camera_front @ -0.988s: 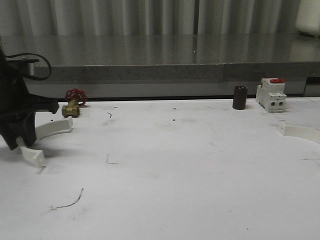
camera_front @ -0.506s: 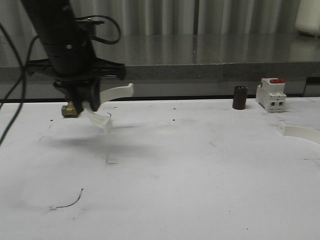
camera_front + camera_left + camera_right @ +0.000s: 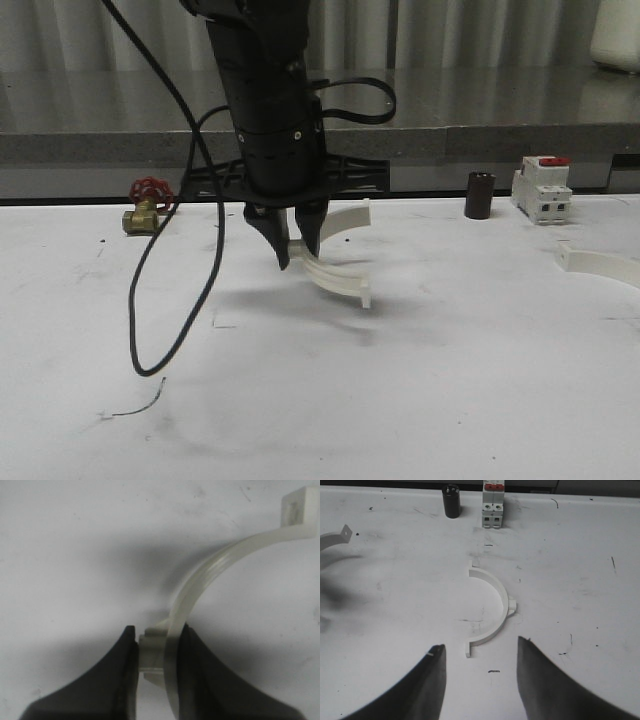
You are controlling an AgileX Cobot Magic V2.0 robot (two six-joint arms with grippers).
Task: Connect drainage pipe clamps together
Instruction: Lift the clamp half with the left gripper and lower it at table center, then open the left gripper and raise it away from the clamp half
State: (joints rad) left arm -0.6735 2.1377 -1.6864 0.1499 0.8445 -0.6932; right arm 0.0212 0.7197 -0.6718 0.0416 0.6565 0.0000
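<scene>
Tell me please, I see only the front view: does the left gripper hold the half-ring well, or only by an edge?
Observer: In the left wrist view, the left gripper has its jaws shut on the held half-ring at the small block in the middle of its arc. Both the band and the block are between them.
Operator: And the second half-ring, which my view cuts off at the right edge?
Observer: The right wrist view shows the second half-ring whole. It lies flat on the table with both end tabs free.
Operator: Where is the right gripper?
Observer: The right gripper is above the table with its jaws open. The second half-ring lies ahead of them, untouched.
</scene>
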